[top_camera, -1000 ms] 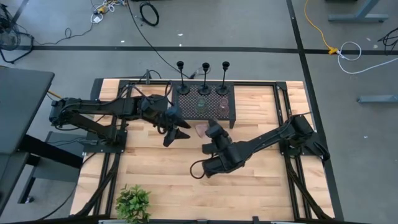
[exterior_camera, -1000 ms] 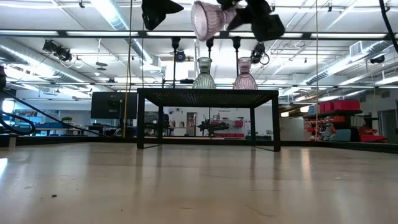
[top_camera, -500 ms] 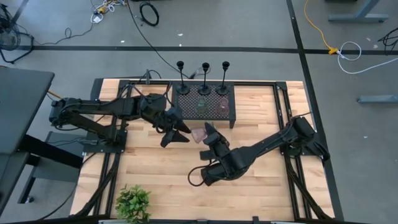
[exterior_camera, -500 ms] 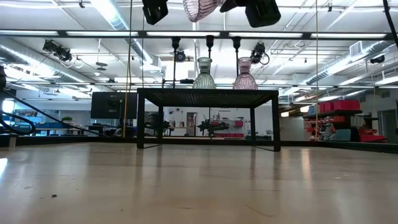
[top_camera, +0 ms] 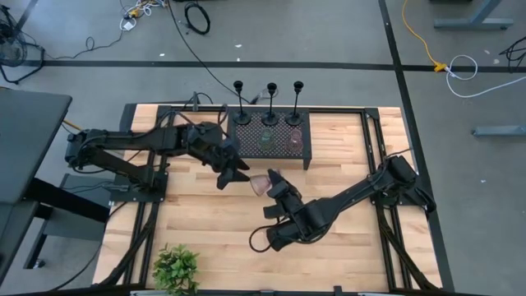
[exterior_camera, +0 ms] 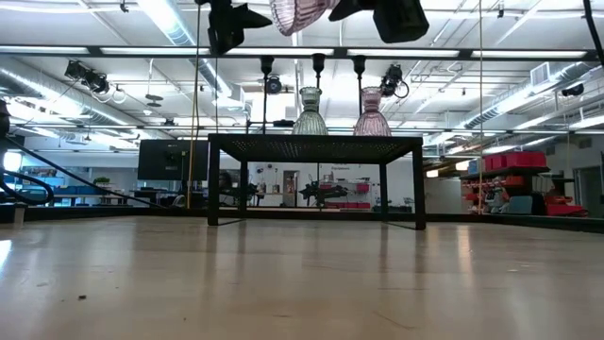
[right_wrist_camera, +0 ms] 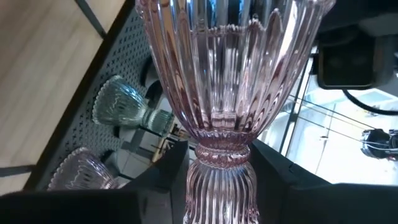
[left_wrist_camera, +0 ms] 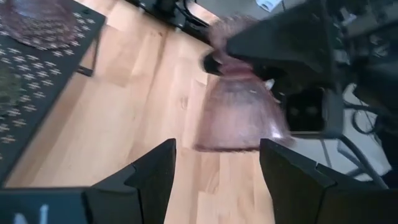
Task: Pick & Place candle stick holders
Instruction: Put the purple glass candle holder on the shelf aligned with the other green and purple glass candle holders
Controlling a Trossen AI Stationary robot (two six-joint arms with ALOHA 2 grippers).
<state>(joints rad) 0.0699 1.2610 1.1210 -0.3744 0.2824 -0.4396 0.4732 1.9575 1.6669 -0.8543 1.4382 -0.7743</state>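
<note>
the right claw (right_wrist_camera: 221, 186) is clenching a ribbed pink glass candle holder (right_wrist_camera: 227, 81) at its narrow waist; fragile, slippery glass. the left claw (left_wrist_camera: 214, 177) is gaping just beside it.

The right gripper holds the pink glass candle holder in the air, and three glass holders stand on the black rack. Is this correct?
Not quite. The right gripper does hold the pink glass candle holder in the air, but only two glass holders, a greenish one and a pinkish one, stand on the black rack, as the low view shows.
</note>
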